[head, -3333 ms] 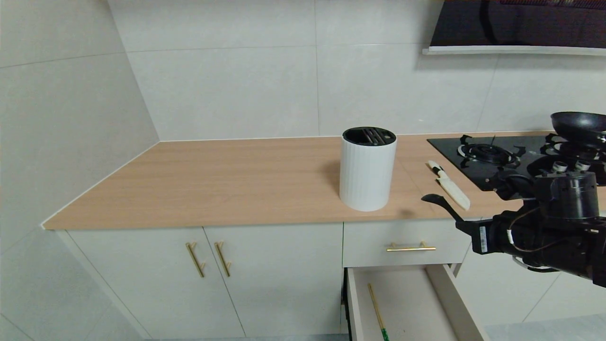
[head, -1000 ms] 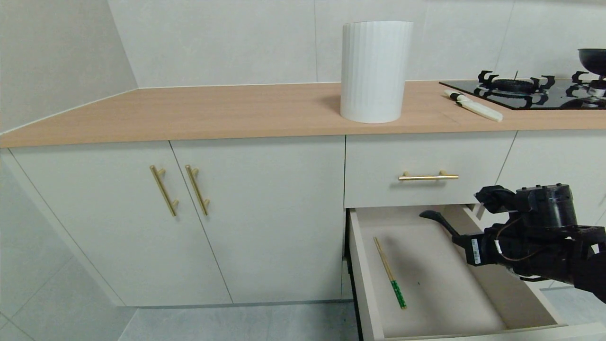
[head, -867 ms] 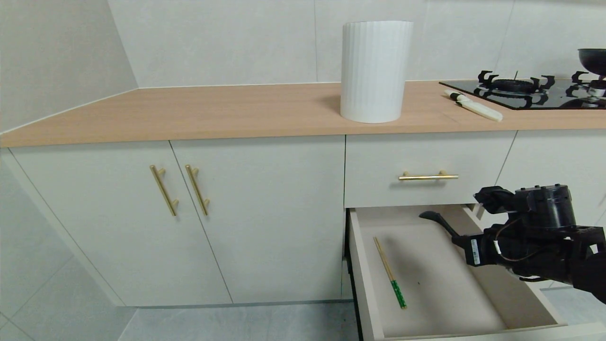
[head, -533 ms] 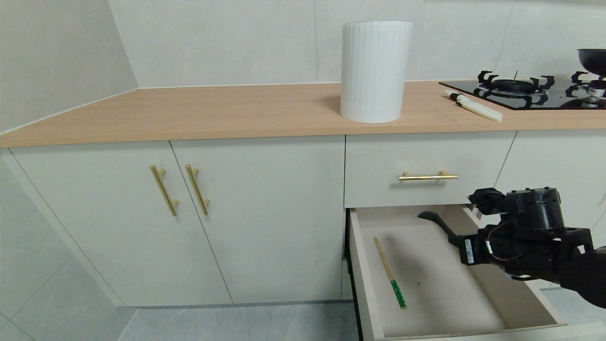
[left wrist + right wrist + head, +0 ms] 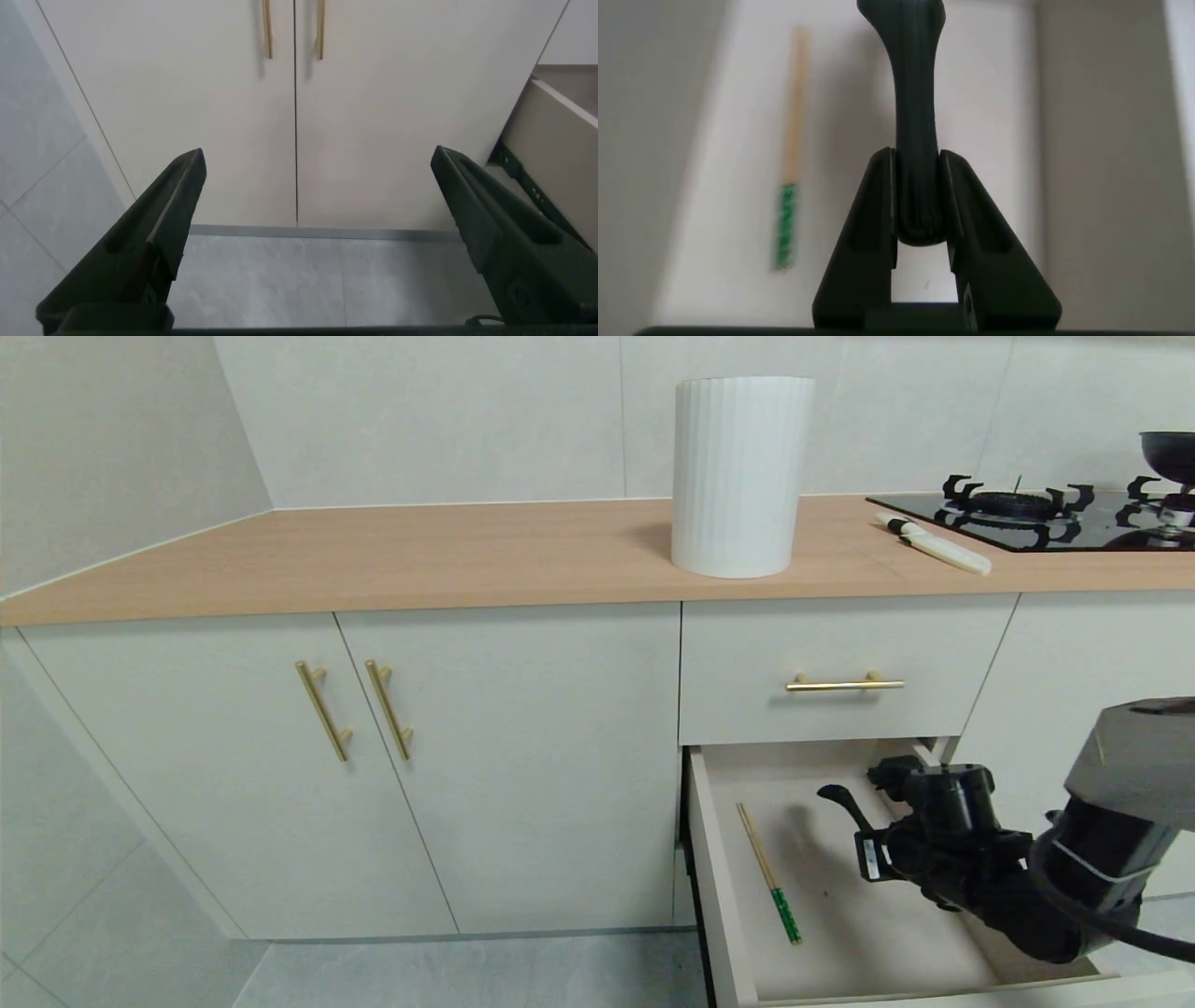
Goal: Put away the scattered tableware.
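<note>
My right gripper [image 5: 866, 855] is shut on a dark grey spoon-like utensil [image 5: 840, 800], holding it just above the floor of the open drawer [image 5: 715, 882]. In the right wrist view the fingers [image 5: 874, 201] clamp the utensil [image 5: 910, 84] at its lower end. A pair of wooden chopsticks with green ends [image 5: 767, 874] lies in the drawer to the left of the utensil, and is seen again as chopsticks [image 5: 790, 201]. A white-handled knife [image 5: 934, 547] lies on the counter. My left gripper [image 5: 318, 166] is open and holds nothing, facing the cabinet doors low near the floor.
A tall white ribbed holder [image 5: 738, 476] stands on the wooden counter [image 5: 420, 555]. A black gas hob [image 5: 1027, 513] sits at the right with a dark pan [image 5: 1172, 448]. A shut drawer with a gold handle [image 5: 845, 685] is above the open one. Two cabinet doors [image 5: 355, 709] are at the left.
The head view dropped from counter height to drawer height. Since then my right gripper has moved down and left with the utensil, deeper into the open drawer.
</note>
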